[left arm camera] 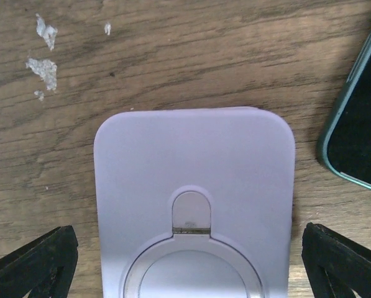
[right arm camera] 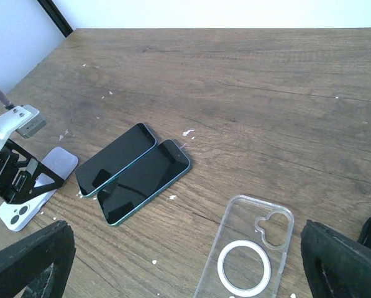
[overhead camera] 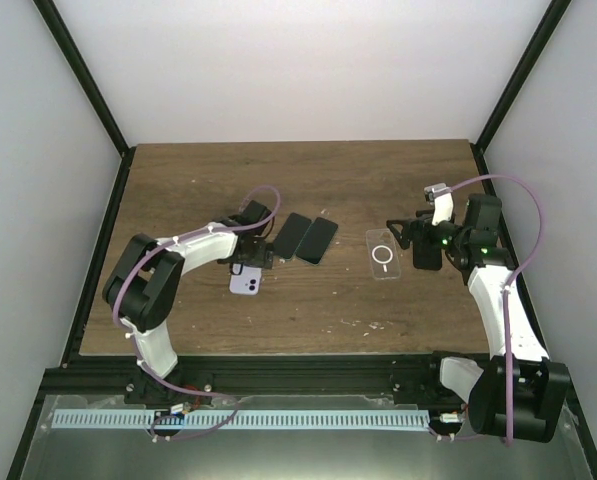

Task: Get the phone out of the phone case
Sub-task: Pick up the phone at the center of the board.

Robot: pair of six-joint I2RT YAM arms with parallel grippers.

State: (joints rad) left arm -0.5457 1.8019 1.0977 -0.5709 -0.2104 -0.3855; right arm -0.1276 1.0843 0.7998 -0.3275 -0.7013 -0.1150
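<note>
Two sets of fingers are spread wide and hold nothing. On the counter, the lilac phone lies flat between the left fingers, not touching them. The clear case lies away from the right fingers.

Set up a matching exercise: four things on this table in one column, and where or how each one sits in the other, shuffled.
Things:
1. lilac case
2. clear case
3. two dark phones
4. right gripper

States:
A. side by side, screens up
B. open, holding nothing
C. between the open fingers of the left gripper
D. lying empty, white ring showing

Pairs: 1-C, 2-D, 3-A, 4-B
</note>
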